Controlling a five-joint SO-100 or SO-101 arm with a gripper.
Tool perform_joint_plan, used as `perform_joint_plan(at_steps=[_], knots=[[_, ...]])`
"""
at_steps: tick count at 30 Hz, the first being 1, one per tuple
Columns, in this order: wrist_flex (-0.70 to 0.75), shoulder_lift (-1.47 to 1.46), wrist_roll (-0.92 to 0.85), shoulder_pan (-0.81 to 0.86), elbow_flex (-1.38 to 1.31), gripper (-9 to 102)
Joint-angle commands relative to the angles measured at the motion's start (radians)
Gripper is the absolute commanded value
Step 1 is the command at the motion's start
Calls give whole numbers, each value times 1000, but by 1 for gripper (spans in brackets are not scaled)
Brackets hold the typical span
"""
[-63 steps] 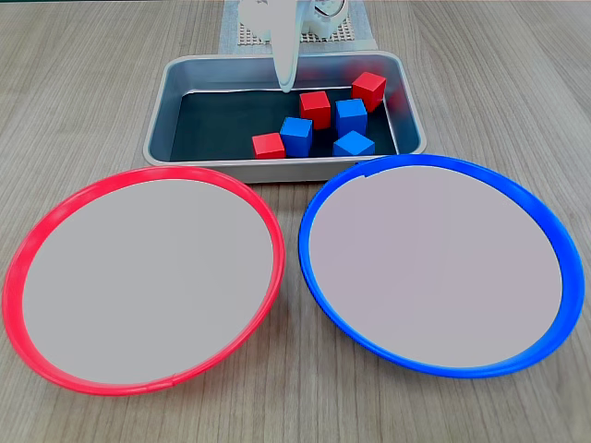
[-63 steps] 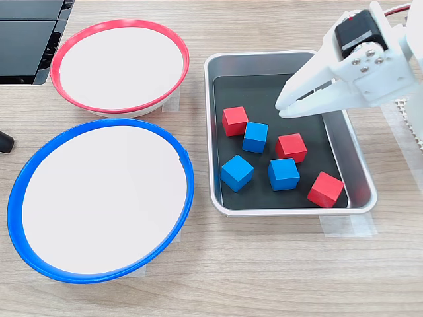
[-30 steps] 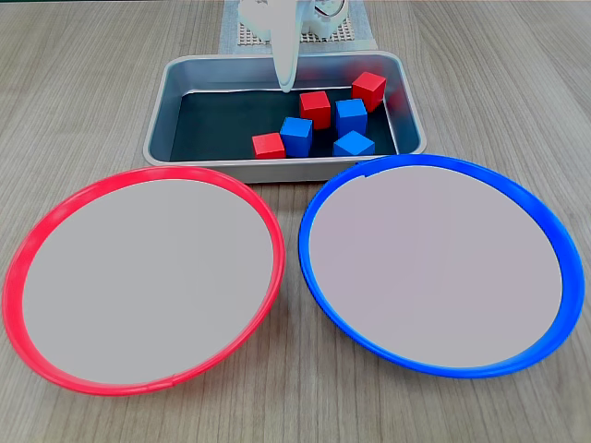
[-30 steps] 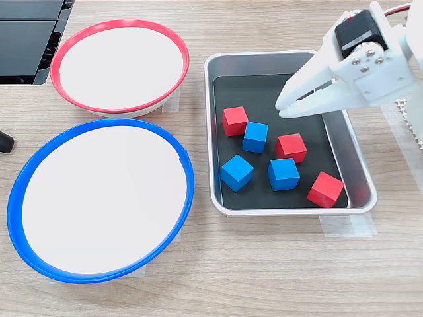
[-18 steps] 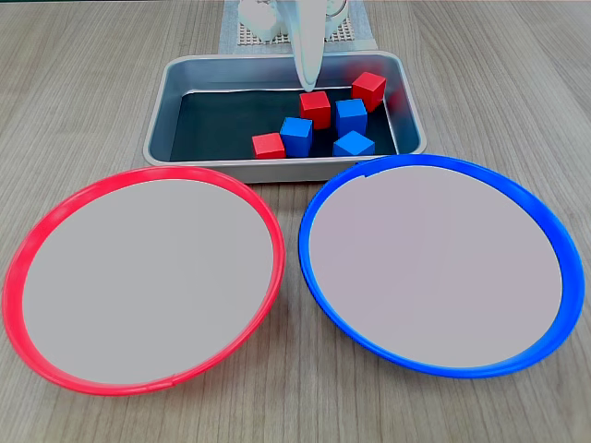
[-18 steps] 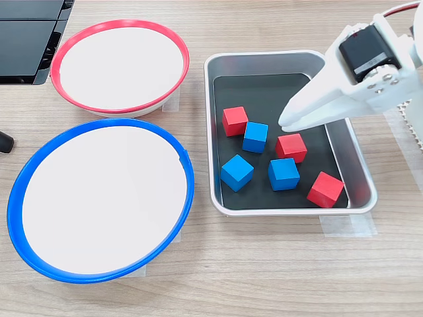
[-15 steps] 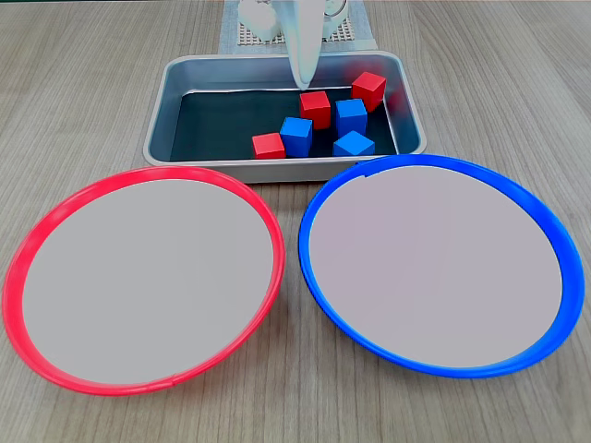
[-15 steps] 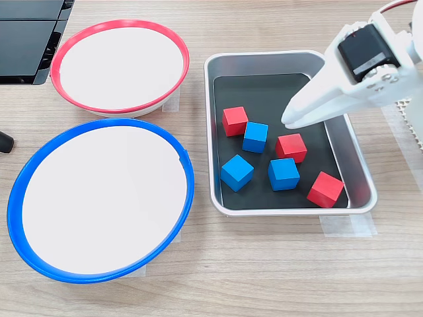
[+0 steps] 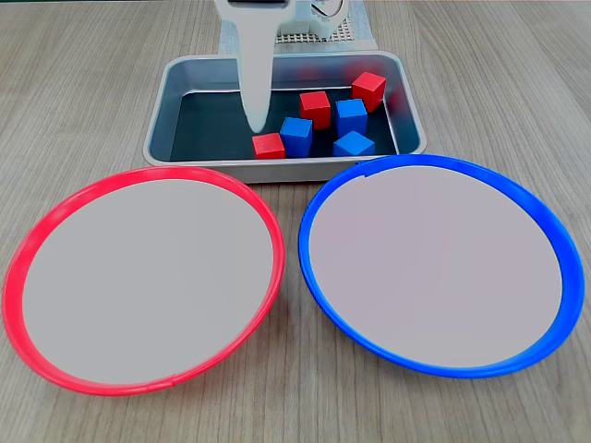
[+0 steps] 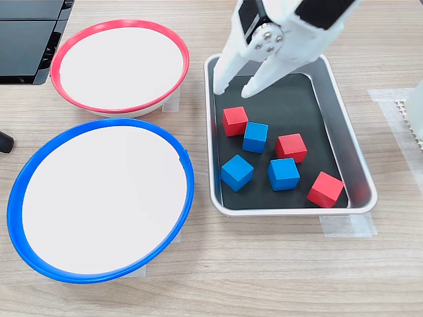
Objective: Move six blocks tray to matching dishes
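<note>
Over the tray's (image 10: 360,173) upper end, the gripper (image 10: 235,88) is hanging with fingers apart and nothing between them. All six blocks are lying in the tray; the nearest red block (image 10: 234,121) is sitting just below the fingertips. Both dishes are standing bare.

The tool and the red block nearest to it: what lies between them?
Nothing. In a fixed view the open tool hangs over the tray, and only bare dark tray bottom shows between it and the red block.
</note>
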Motion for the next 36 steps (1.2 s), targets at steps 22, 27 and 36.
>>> perform_joint_plan(at_steps=[22,27,36], knots=[[92,-215,-183,-26,-129,8],[201,-176,-290,-18,-181,0],[416,-209,-245,72,-630,0]])
